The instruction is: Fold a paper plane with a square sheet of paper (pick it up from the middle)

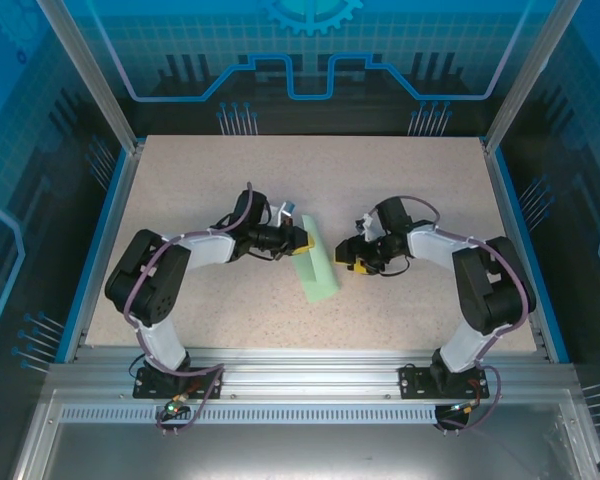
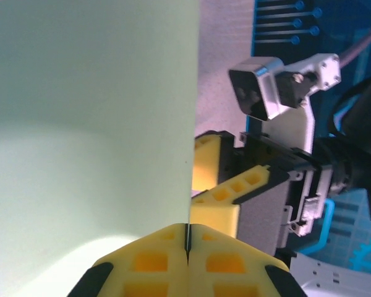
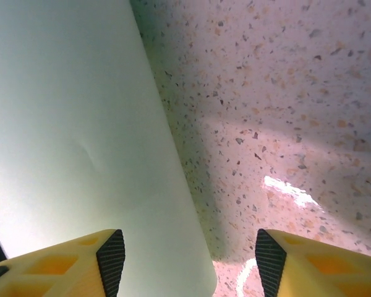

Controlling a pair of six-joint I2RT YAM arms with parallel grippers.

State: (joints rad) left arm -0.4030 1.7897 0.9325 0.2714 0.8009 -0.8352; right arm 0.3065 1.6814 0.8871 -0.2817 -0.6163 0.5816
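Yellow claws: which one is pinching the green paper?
The left gripper, shut on the paper's edge; the right gripper stands open.

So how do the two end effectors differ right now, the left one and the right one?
The left end effector is shut, its jaws pressed together; the right end effector stands open. The left one pinches the edge of the green paper; the right one holds nothing, one side over the paper, the other over the bare table. Shared: both are yellow and come at the paper from opposite sides.
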